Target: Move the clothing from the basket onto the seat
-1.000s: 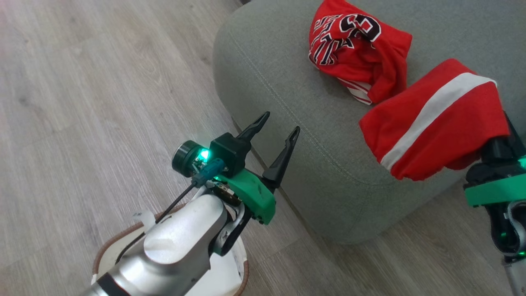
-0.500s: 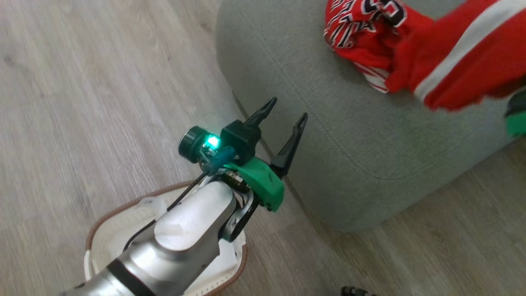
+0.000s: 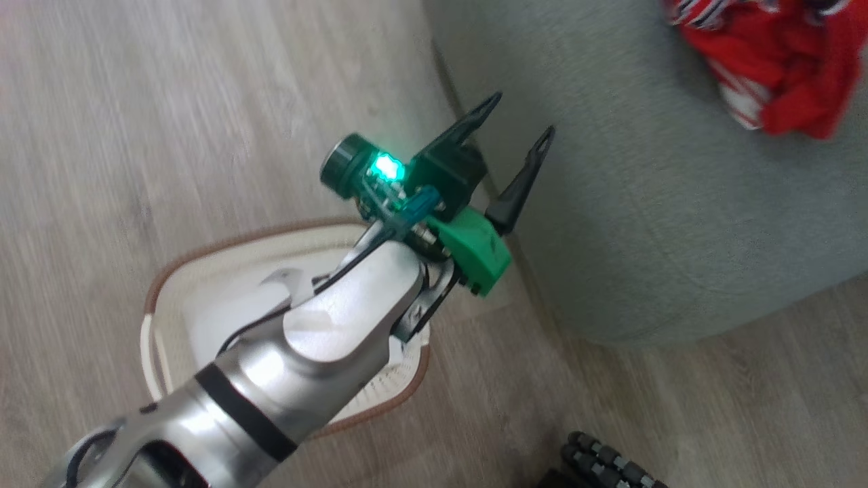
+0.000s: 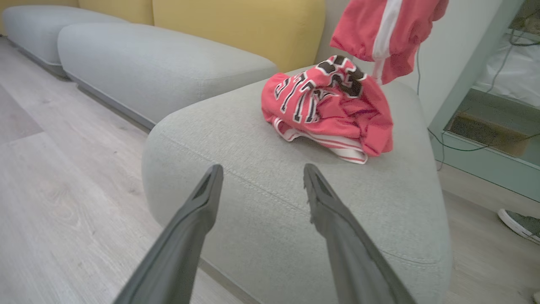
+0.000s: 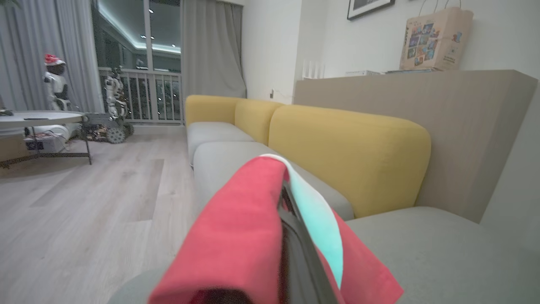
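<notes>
From the head view we see the left gripper [image 3: 522, 115] raised over the wooden floor [image 3: 169, 102] just beside the corner of the seat [image 3: 644, 203]. Its two dark fingers are spread wide and hold nothing. Beneath its silver forearm sits the basket [image 3: 230, 261] on the floor, close to the seat but apart from it, and the arm hides much of its white inside. At the top right corner of that view a crumpled part of the jersey [image 3: 780, 102] lies on the seat, blurred.

The left wrist view gives us what the head view cuts off. The left gripper [image 4: 262, 169] points at the seat [image 4: 253, 202], and the whole jersey [image 4: 325, 109] is bunched on the cushion with its black-and-white numerals facing up. Above it a striped garment [image 4: 379, 33] hangs in the air, clear of the cushion, to the right of the yellow back cushions [image 4: 236, 25]. A shoe [image 4: 517, 221] shows at the right edge.

The right wrist view shows us what carries that cloth: the striped garment [image 5: 236, 236] is folded over the right gripper [image 5: 286, 198], its white stripe to one side. The fingers appear pressed together on the fabric, though the cloth covers their tips.
</notes>
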You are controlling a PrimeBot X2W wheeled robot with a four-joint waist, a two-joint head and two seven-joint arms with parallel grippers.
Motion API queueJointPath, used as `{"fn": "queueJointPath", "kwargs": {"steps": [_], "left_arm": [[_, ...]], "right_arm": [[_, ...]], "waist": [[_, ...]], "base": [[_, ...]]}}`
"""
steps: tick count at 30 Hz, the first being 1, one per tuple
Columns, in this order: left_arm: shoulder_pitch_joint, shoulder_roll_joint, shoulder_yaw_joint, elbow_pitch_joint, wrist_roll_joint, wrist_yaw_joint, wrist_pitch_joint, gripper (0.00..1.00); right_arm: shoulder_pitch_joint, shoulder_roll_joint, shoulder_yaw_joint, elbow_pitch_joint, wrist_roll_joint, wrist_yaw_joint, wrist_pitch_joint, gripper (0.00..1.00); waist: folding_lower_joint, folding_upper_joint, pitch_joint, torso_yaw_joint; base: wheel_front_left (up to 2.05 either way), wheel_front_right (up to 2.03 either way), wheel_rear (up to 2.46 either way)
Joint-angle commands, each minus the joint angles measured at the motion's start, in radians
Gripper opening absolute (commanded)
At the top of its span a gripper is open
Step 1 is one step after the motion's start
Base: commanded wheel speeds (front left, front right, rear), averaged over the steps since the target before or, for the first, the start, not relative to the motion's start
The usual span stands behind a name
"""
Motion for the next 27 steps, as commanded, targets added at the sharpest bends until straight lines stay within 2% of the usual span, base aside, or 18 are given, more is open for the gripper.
{"fn": "queueJointPath", "kwargs": {"steps": [1, 6, 10, 17, 20, 24, 25, 26, 27], "left_arm": [[-0.063, -0.013, 0.011, -0.021, 0.013, 0.012, 0.004, 1.0], [-0.119, -0.021, -0.018, -0.015, 0.021, 0.032, 0.009, 1.0], [-0.151, -0.023, -0.045, -0.027, 0.007, 0.05, 0.005, 1.0], [-0.176, -0.023, -0.09, -0.037, -0.039, 0.085, -0.011, 1.0], [-0.181, -0.023, -0.102, -0.037, -0.058, 0.096, -0.019, 1.0], [-0.184, -0.023, -0.112, -0.033, -0.075, 0.104, -0.025, 1.0], [-0.184, -0.023, -0.115, -0.032, -0.08, 0.106, -0.026, 1.0], [-0.184, -0.023, -0.117, -0.03, -0.086, 0.107, -0.028, 1.0], [-0.184, -0.023, -0.12, -0.028, -0.091, 0.109, -0.029, 1.0]], "right_arm": [[-0.025, -0.056, 0.005, 0.007, 0.01, 0.0, -0.006, 0.0], [-0.081, -0.091, 0.057, 0.104, 0.02, 0.0, -0.006, 0.0], [-0.128, -0.11, 0.136, 0.186, 0.019, 0.0, -0.006, 0.0], [-0.193, -0.132, 0.312, 0.342, 0.049, 0.0, -0.006, 0.0], [-0.226, -0.139, 0.379, 0.426, 0.098, 0.0, 0.043, 0.0], [-0.253, -0.144, 0.45, 0.464, 0.134, 0.0, 0.113, 0.0], [-0.26, -0.145, 0.47, 0.472, 0.15, 0.0, 0.14, 0.02], [-0.264, -0.146, 0.492, 0.478, 0.165, 0.0, 0.173, 0.16], [-0.269, -0.147, 0.511, 0.481, 0.183, 0.0, 0.202, 0.4]], "waist": [[-0.0002, 0.0, 0.098, 0.071], [-0.0002, 0.0, 0.182, 0.112], [-0.0002, 0.0, 0.227, 0.135], [-0.0002, 0.0, 0.24, 0.162], [-0.0002, 0.0, 0.233, 0.169], [-0.0002, 0.0, 0.224, 0.173], [-0.0002, 0.0, 0.221, 0.173], [-0.0002, 0.0, 0.217, 0.173], [-0.0002, 0.0, 0.212, 0.173]], "base": [[0.0, 0.0, 0.0], [0.0, 0.0, 0.0], [0.0, 0.0, 0.0], [0.0, 0.0, 0.0], [0.0, 0.0, 0.0], [0.0, 0.0, 0.0], [0.0, 0.0, 0.0], [0.0, 0.0, 0.0], [0.0, 0.0, 0.0]]}}
